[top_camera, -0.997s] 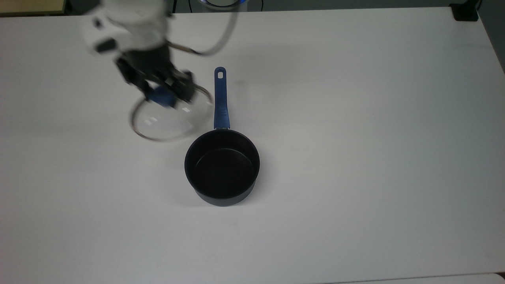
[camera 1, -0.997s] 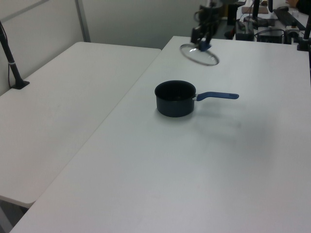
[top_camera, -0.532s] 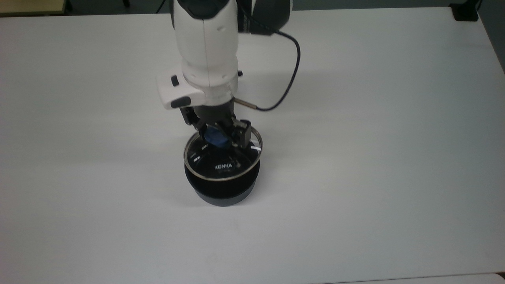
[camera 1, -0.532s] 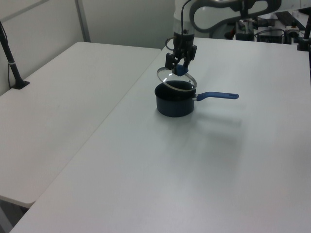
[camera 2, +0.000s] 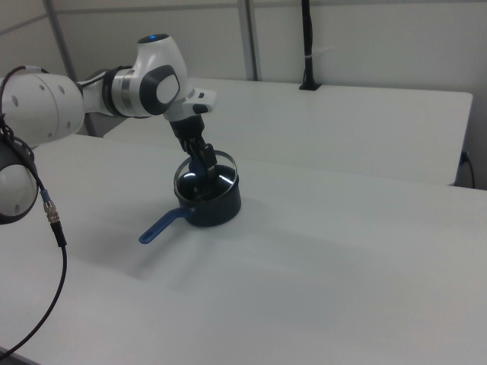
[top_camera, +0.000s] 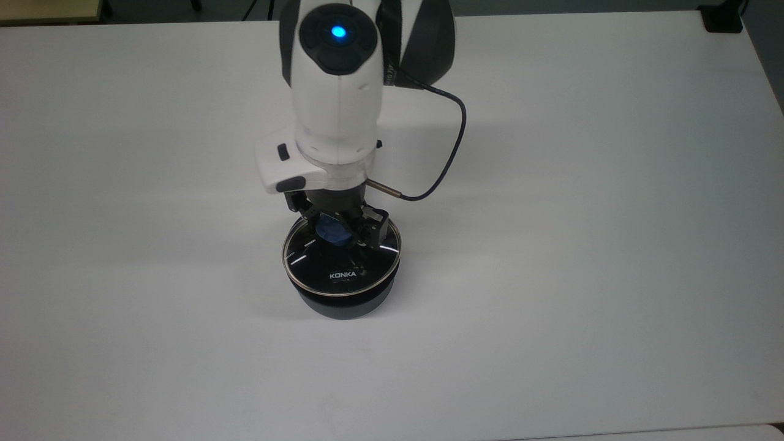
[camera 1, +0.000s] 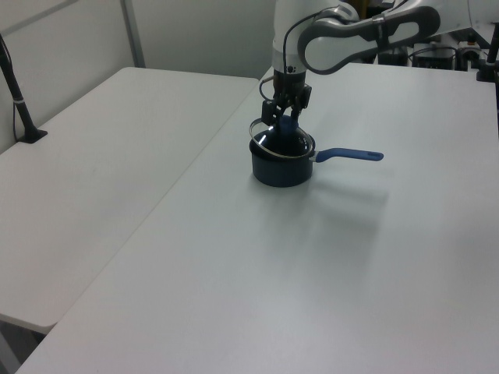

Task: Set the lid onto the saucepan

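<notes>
Item, as we record it: glass lid (top_camera: 341,260) lying over the saucepan (camera 1: 281,168) mouth on the white table (top_camera: 582,214); gripper (top_camera: 339,233) fingers clenched on the lid's blue knob (top_camera: 332,232), directly above the saucepan.

My arm (top_camera: 334,92) is glossy white, with dark grey bands at its rounded joints. A blue light (top_camera: 336,30) glows in a round black cap. A thin black cable (top_camera: 450,153) loops at 3 o'clock. My tool (top_camera: 338,228) is black.
</notes>
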Tool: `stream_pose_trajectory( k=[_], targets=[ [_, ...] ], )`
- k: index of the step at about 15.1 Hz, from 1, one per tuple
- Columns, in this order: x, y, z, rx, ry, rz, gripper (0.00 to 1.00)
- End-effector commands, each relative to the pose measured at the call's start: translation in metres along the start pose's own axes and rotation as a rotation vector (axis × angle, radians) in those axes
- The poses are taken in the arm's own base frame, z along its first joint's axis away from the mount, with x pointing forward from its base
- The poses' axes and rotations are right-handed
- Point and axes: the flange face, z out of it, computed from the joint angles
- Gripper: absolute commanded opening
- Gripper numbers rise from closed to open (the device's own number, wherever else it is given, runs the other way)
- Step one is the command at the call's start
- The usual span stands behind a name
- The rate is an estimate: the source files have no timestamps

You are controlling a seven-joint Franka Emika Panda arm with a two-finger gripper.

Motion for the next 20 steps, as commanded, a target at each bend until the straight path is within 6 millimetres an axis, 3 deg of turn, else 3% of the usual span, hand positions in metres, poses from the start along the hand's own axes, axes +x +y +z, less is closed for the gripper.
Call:
stream_pose_trajectory(
  k=[1,4,6,9,12,15,18,20],
  targets=[
    [-0.011,-0.011,0.001,-0.037,0.010,-0.014,1.00],
    [-0.007,-0.004,-0.014,-0.023,0.021,0.002,1.00],
    [-0.003,0.011,-0.048,0.002,0.037,0.027,1.00],
    [-0.007,0.054,-0.111,0.008,0.020,0.074,1.00],
    [-0.033,0.097,-0.170,0.013,-0.034,0.079,1.00],
    [-0.092,0.145,-0.234,0.031,-0.082,-0.031,1.00],
    [-0.116,0.162,-0.245,0.054,-0.082,-0.078,1.00],
    [-0.119,0.164,-0.242,0.057,-0.088,-0.181,1.00]
  ],
)
